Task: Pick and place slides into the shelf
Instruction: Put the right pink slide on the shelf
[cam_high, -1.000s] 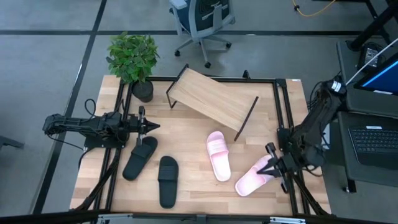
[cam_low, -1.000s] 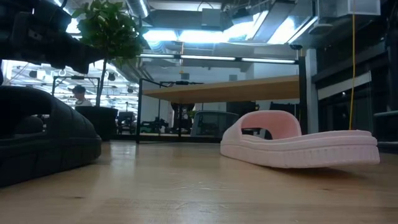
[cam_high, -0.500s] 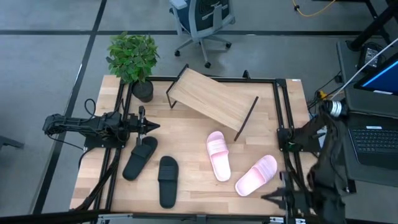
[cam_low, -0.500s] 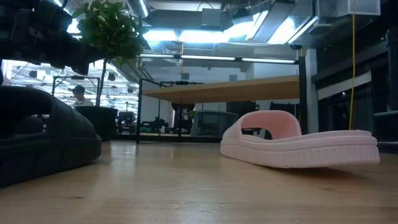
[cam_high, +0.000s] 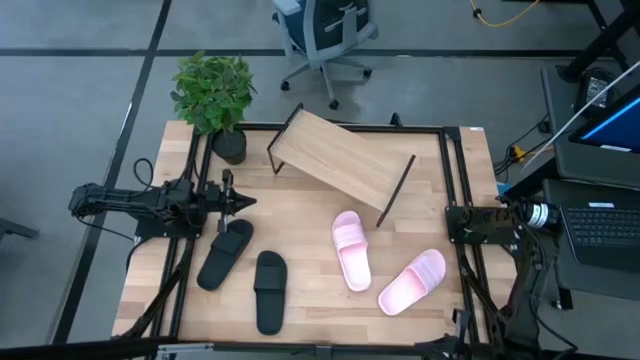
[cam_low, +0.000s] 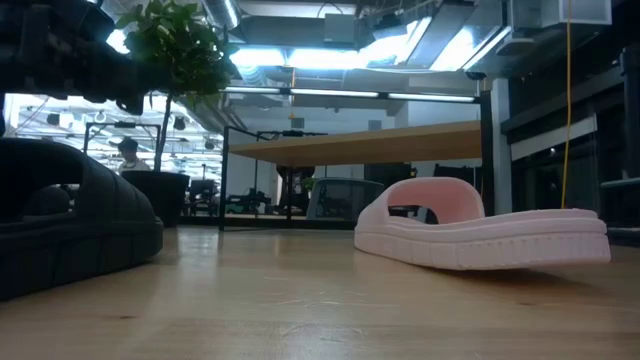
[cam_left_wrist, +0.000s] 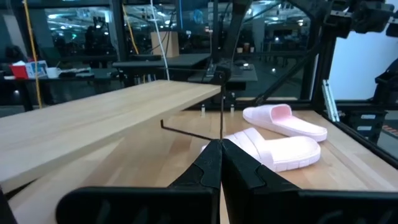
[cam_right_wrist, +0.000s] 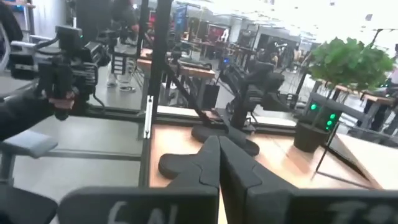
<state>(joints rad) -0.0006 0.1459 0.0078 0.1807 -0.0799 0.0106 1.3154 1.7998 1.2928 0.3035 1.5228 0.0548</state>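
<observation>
Two pale pink slides (cam_high: 351, 250) (cam_high: 412, 281) lie soles down on the table's right half. Two black slides (cam_high: 224, 253) (cam_high: 269, 290) lie on its left half. The shelf (cam_high: 340, 160), a slanted light-wood board on black legs, stands at the far middle and nothing is on it. My left gripper (cam_high: 248, 203) hovers shut at the table's left, just beyond the black slides, pointing level toward the right. My right gripper (cam_right_wrist: 217, 142) is shut and holds nothing. Its arm (cam_high: 522, 290) reaches to the table's near right corner, and the gripper points level across the table toward the black slides (cam_right_wrist: 186, 163).
A potted plant (cam_high: 213, 95) stands at the far left corner. Black frame rails (cam_high: 458, 190) run along the table's sides. A laptop (cam_high: 600, 230) sits off the right edge and an office chair (cam_high: 325, 35) stands beyond the table. A person's hand (cam_right_wrist: 59, 93) shows beside the table.
My right gripper has drawn away from the toe of the right pink slide toward the table's near edge, and has swung round to point toward the left. It has stayed shut. The slides lie where they lay.
</observation>
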